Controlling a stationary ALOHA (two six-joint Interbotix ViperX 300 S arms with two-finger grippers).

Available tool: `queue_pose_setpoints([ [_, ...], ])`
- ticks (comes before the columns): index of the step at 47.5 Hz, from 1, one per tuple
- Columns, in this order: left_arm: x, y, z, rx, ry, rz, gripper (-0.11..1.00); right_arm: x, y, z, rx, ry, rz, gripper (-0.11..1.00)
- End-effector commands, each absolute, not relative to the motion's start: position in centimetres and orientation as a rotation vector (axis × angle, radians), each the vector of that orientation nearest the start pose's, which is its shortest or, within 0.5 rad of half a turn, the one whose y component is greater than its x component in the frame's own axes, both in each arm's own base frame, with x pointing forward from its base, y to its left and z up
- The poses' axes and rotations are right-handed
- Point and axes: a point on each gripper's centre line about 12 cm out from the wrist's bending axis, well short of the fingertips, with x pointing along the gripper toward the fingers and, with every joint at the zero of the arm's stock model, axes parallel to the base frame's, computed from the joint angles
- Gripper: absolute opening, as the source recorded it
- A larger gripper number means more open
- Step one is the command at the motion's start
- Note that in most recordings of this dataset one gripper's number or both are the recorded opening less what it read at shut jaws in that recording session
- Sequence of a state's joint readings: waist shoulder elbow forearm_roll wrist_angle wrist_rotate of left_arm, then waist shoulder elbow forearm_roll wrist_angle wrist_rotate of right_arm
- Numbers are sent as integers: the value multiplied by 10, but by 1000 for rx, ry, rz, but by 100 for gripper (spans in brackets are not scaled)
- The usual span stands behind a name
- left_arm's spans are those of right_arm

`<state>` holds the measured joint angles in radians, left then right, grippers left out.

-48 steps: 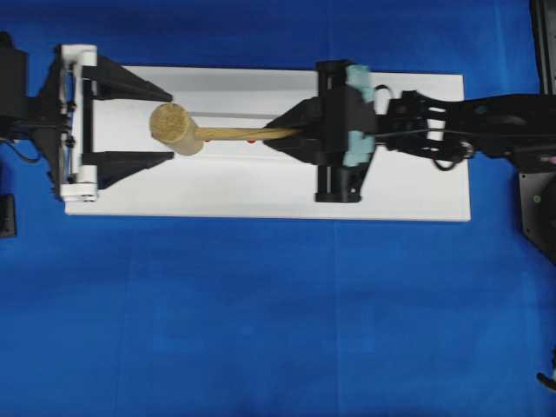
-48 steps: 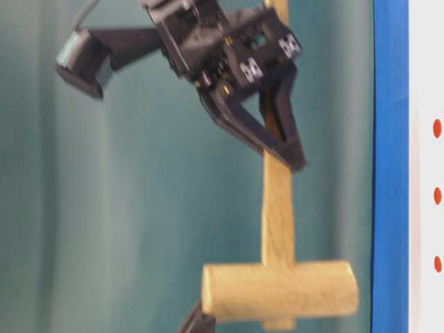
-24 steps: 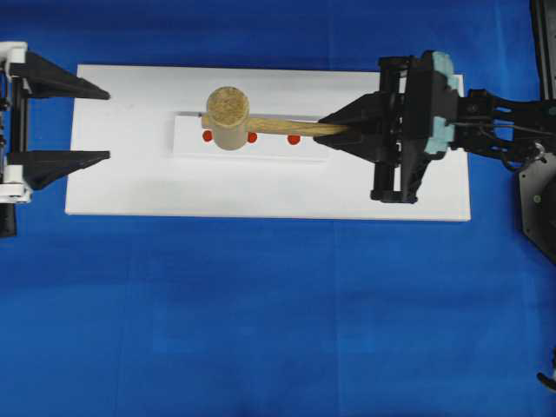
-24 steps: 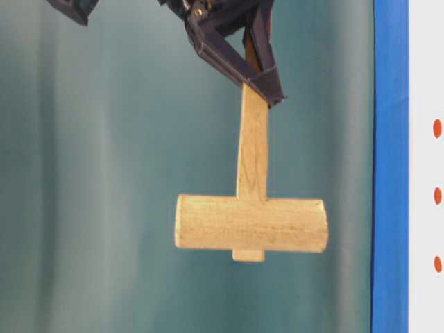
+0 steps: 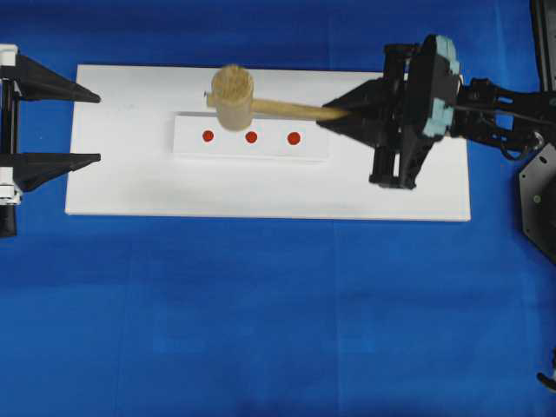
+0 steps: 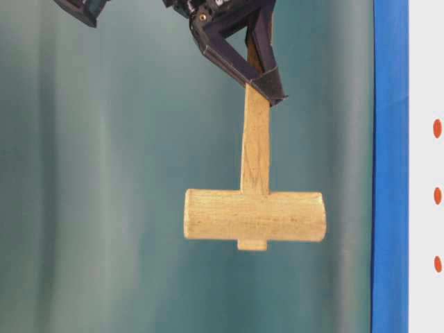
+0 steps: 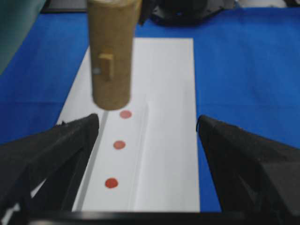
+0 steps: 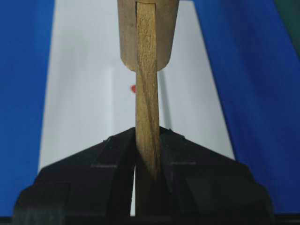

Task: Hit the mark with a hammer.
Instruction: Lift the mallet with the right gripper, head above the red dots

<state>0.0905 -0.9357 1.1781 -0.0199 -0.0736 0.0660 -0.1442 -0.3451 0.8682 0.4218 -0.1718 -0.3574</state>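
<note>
The right claw (image 5: pixel 334 114) is clamped on the far end of the hammer (image 5: pixel 233 94)'s flat handle, holding it above the white board (image 5: pixel 130 187), its head just beside the strip of 3 red marks (image 5: pixel 251 137). Gripped that far back, the stiff, head-heavy wooden mallet probably tends to pivot. The left claw (image 5: pixel 87 129) stands wide and empty at the board's end.

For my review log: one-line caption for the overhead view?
Right gripper holds the hammer above the white board with three red marks.
</note>
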Motion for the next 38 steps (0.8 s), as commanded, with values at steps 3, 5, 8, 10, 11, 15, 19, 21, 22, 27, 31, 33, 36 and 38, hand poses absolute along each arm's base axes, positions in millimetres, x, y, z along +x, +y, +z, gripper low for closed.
queue_pose_setpoints([
  [3, 202, 19, 264, 36, 161, 92, 83, 326, -57, 253, 70, 309, -230, 2],
  [5, 202, 19, 264, 35, 163, 92, 83, 327, -57, 253, 71, 310, -229, 2],
  [8, 202, 19, 264, 36, 161, 92, 83, 330, -57, 251, 72, 318, -229, 2],
  [10, 202, 19, 264, 36, 161, 92, 83, 332, -57, 250, 72, 320, -227, 2],
  [11, 202, 19, 264, 36, 161, 92, 83, 333, -57, 251, 72, 320, -227, 2],
  [15, 202, 19, 264, 36, 161, 92, 83, 339, -57, 250, 70, 320, -224, 2],
  [19, 202, 19, 264, 34, 160, 92, 83, 348, -58, 251, 70, 320, -223, 2],
  [21, 202, 19, 264, 34, 161, 92, 83, 353, -58, 251, 70, 320, -223, 2],
  [22, 202, 19, 264, 34, 161, 92, 83, 356, -59, 251, 70, 322, -223, 2],
  [27, 202, 19, 264, 34, 161, 92, 83, 367, -60, 252, 71, 323, -221, 2],
  [31, 202, 19, 264, 34, 161, 92, 83, 375, -61, 252, 69, 324, -221, 2],
  [33, 202, 19, 264, 34, 161, 92, 83, 376, -61, 252, 70, 324, -220, 2],
  [36, 202, 19, 264, 34, 160, 92, 83, 376, -61, 251, 70, 326, -220, 2],
  [38, 202, 19, 264, 34, 161, 92, 83, 376, -61, 251, 70, 326, -220, 2],
])
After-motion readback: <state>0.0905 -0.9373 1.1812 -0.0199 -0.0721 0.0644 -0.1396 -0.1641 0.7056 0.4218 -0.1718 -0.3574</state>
